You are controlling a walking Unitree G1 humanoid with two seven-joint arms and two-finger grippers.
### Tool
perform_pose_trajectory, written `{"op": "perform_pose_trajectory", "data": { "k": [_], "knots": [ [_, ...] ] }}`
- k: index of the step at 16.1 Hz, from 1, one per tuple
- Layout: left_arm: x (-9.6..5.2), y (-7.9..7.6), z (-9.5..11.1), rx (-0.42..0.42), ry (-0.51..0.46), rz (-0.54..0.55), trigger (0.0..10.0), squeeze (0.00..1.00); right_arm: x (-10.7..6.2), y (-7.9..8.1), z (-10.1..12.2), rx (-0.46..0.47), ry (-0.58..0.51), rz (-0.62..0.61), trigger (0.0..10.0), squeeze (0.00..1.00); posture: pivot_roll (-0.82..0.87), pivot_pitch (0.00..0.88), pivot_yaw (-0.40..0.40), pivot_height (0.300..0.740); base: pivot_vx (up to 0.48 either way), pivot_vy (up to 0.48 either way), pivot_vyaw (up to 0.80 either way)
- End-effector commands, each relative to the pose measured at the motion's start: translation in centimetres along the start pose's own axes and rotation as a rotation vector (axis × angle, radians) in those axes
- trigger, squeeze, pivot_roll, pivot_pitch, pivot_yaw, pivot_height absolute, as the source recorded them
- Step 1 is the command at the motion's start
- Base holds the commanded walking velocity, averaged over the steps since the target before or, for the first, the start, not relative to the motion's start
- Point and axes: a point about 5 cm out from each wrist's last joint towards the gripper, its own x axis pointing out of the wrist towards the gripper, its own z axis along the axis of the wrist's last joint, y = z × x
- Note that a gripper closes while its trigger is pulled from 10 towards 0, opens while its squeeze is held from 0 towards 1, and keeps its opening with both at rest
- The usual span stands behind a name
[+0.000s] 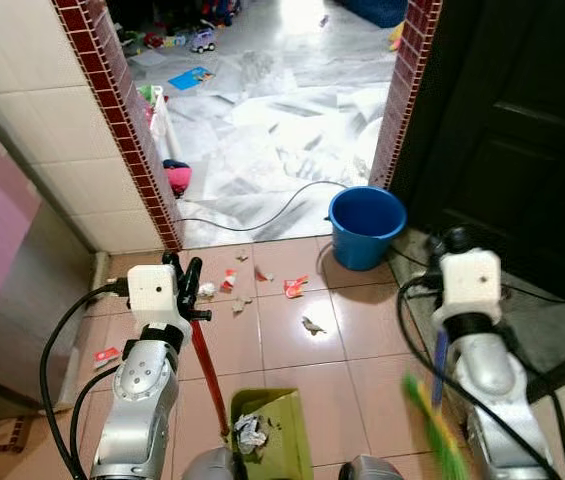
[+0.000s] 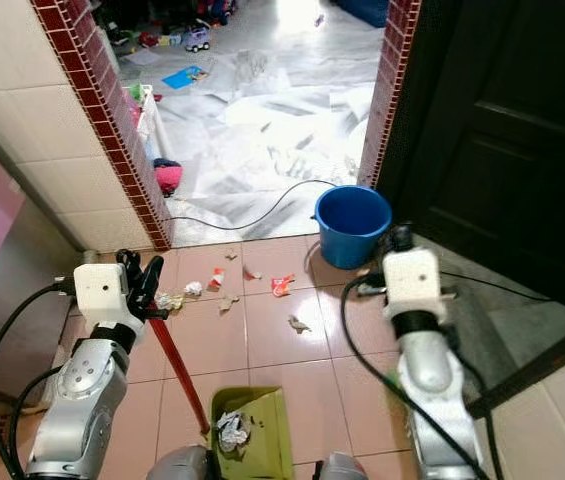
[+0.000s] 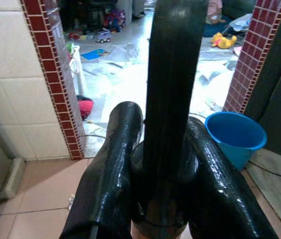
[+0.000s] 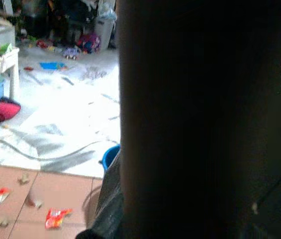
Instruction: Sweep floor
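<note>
Left wrist view | dustpan handle point(image 3: 172, 99) clamped between left jaws | right jaws: cannot tell

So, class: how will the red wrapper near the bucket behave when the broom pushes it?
The red wrapper looks thin and crumpled, so probably very light and floppy. On the smooth tiles it should slide easily, though it may flutter aside or fold under the bristles. It is unlikely to roll.

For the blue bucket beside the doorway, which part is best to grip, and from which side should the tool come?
Grip the rim of the blue bucket from above. It stands upright with its mouth open, so one finger could likely go inside the wall and one outside. No handle can be made out, and the round body looks too wide to clamp.
</note>
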Motion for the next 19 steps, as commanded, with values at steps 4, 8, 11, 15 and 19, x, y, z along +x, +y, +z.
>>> {"op": "perform_pose_trajectory", "data": {
  "k": [4, 8, 11, 15, 19],
  "knots": [
    [1.2, -0.4, 0.7, -0.019, -0.03, 0.01, 10.0, 0.0, 1.5, -0.9, 1.9, -0.065, -0.074, 0.023, 10.0, 0.0, -0.13, 0.0, 0.012, 0.74, 0.0, 0.0, 0.0],
    [0.9, -0.3, 0.3, 0.006, 0.01, -0.032, 10.0, 0.0, 2.3, 0.1, 1.8, 0.009, -0.078, 0.023, 10.0, 0.0, -0.1, 0.0, 0.055, 0.74, 0.0, 0.0, 0.0],
    [-0.6, 0.7, -0.5, 0.04, 0.05, -0.026, 10.0, 0.0, 0.3, 0.7, 0.8, 0.069, -0.033, 0.049, 10.0, 0.0, -0.08, 0.0, 0.073, 0.74, 0.0, 0.0, 0.0],
    [-0.9, 0.9, -0.8, 0.054, 0.064, -0.024, 10.0, 0.0, -0.4, 0.5, 0.0, 0.075, -0.001, 0.043, 10.0, 0.0, -0.08, 0.0, 0.085, 0.74, 0.0, 0.0, 0.0],
    [1.1, 0.4, 1.5, 0.034, -0.029, -0.038, 10.0, 0.0, 0.8, 0.4, 0.7, 0.07, -0.027, 0.038, 10.0, 0.0, -0.08, 0.0, 0.043, 0.74, 0.0, 0.0, 0.0]
  ]
}}
